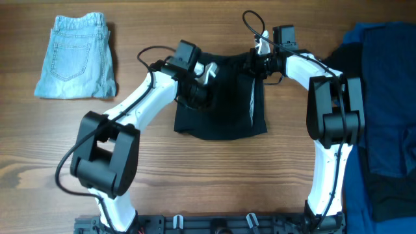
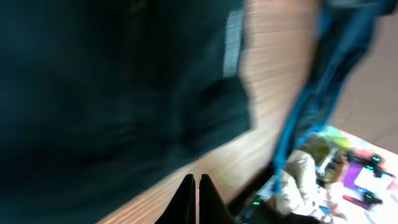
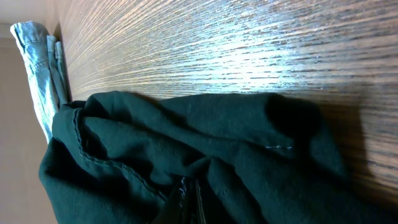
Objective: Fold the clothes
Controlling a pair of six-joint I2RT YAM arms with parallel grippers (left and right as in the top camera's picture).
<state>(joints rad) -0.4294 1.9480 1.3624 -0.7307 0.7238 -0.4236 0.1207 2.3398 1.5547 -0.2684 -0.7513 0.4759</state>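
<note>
The clothes on the table are black shorts (image 1: 221,104), lying partly folded in the middle with a pale side strip showing. My left gripper (image 1: 209,70) is above their middle. In the blurred left wrist view it (image 2: 196,198) is shut with nothing between its fingers, with bare wood in view just beside the black cloth (image 2: 112,81). At the shorts' top right edge my right gripper (image 1: 255,63) is down in the cloth. In the right wrist view it (image 3: 189,196) is shut on a raised fold of the black shorts (image 3: 205,143).
Folded pale-blue denim shorts (image 1: 77,57) lie at the far left, also seen as a denim edge (image 3: 37,68). A heap of dark blue garments (image 1: 387,97) covers the right end of the table and hangs over its edge (image 2: 323,81).
</note>
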